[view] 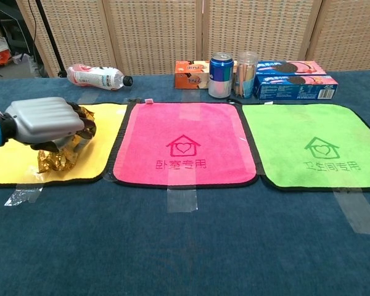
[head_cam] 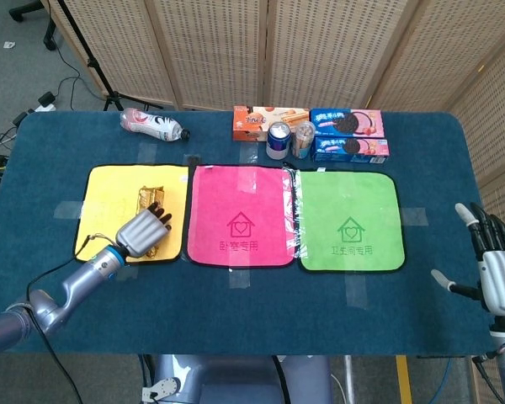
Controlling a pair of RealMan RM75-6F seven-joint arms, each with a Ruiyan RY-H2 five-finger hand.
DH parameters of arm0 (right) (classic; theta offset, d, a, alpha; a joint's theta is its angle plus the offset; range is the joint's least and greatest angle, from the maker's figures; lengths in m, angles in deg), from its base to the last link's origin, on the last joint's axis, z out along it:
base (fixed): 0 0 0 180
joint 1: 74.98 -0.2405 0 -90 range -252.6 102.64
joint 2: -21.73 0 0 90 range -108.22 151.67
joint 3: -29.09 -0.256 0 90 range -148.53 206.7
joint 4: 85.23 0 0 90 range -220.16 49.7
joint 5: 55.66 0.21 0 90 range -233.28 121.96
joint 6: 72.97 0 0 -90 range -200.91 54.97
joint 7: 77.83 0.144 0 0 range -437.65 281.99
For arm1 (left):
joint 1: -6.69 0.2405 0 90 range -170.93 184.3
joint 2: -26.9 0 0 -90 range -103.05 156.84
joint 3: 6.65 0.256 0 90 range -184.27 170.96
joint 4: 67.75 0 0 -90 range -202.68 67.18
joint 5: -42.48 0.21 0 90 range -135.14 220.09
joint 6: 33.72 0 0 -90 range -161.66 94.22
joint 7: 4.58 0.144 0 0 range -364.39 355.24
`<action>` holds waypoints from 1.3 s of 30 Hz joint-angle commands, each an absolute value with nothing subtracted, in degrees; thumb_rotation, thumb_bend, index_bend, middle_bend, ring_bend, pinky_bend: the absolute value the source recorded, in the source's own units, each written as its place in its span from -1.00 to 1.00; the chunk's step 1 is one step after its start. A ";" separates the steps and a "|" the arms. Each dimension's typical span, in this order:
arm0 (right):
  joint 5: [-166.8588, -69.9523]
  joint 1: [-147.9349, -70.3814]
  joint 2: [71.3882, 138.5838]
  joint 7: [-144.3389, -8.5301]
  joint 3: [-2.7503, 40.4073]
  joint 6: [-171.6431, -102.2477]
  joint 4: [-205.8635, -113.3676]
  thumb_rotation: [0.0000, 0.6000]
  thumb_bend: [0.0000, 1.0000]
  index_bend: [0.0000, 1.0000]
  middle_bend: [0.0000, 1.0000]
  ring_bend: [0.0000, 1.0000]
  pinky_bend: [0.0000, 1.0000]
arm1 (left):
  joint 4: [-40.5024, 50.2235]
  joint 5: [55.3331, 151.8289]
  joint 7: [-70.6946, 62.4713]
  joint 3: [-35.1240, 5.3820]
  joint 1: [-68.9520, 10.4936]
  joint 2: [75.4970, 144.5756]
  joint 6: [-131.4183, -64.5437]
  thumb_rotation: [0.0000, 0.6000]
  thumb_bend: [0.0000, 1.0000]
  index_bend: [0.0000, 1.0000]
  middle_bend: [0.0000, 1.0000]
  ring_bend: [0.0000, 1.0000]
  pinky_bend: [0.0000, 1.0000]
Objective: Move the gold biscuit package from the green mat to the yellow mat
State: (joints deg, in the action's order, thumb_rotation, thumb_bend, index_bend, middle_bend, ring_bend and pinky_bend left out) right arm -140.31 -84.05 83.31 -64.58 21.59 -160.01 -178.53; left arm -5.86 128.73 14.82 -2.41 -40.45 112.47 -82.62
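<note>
My left hand (head_cam: pixel 143 233) (view: pixel 48 122) grips the gold biscuit package (head_cam: pixel 146 199) (view: pixel 54 159) over the right part of the yellow mat (head_cam: pixel 109 210) (view: pixel 105 142). The package sticks out past the fingers at both ends. The green mat (head_cam: pixel 351 220) (view: pixel 314 142) at the right has nothing on it. My right hand (head_cam: pixel 497 269) hovers past the table's right edge with its fingers spread and nothing in them; only the head view shows it.
A pink mat (head_cam: pixel 240 215) (view: pixel 185 139) lies between the yellow and green ones. Along the back edge stand a lying bottle (head_cam: pixel 154 124), an orange box (head_cam: pixel 257 122), a blue can (head_cam: pixel 278 140), a jar (head_cam: pixel 303 139) and two cookie boxes (head_cam: pixel 348 135).
</note>
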 commanded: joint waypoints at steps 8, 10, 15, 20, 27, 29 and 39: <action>-140.69 -83.94 83.38 -65.07 21.49 -159.79 -178.92 1.00 -1.00 -1.00 -1.00 -1.00 -1.00 | -9.56 129.85 6.34 -2.34 -37.71 109.54 -86.17 1.00 1.00 0.07 -0.38 -0.47 -0.55; -140.94 -83.90 83.38 -65.10 21.54 -159.82 -179.02 1.00 -1.00 -1.00 -1.00 -1.00 -1.00 | -7.91 130.32 3.99 -3.17 -37.53 108.13 -88.28 1.00 1.00 0.07 -0.39 -0.47 -0.55; -141.28 -83.63 83.32 -65.05 21.48 -160.30 -179.19 1.00 -1.00 -1.00 -1.00 -1.00 -1.00 | -2.38 131.46 -4.01 -5.88 -35.76 103.93 -96.71 1.00 0.38 -0.18 -0.69 -0.85 -0.90; -142.24 -83.40 83.43 -65.33 21.62 -160.90 -179.20 1.00 -1.00 -1.00 -1.00 -1.00 -1.00 | 2.49 130.26 -11.01 -9.40 -29.93 98.99 -109.57 0.97 -0.91 -0.87 -1.00 -1.00 -1.00; -142.50 -83.10 83.44 -68.50 22.27 -160.50 -179.88 1.00 -1.00 -1.00 -1.00 -1.00 -1.00 | 17.16 121.16 -15.17 -9.73 -22.26 88.16 -109.09 0.78 -1.00 -1.00 -1.00 -1.00 -1.00; -141.87 -82.96 83.11 -69.91 22.45 -159.95 -180.50 1.00 -1.00 -1.00 -1.00 -1.00 -1.00 | 18.89 119.79 -16.34 -9.15 -20.11 86.68 -109.53 0.78 -1.00 -1.00 -1.00 -1.00 -1.00; -141.50 -82.25 83.22 -75.69 22.33 -160.90 -182.44 1.00 -1.00 -1.00 -1.00 -1.00 -1.00 | 17.86 113.61 -22.99 -6.50 -5.09 87.61 -117.90 1.00 -1.00 -1.00 -1.00 -1.00 -1.00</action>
State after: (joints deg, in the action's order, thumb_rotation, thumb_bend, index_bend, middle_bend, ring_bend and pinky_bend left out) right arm -141.54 -82.40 83.11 -75.27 22.40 -160.67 -182.27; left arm 19.04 115.35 -21.76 -7.10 -8.08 85.97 -115.47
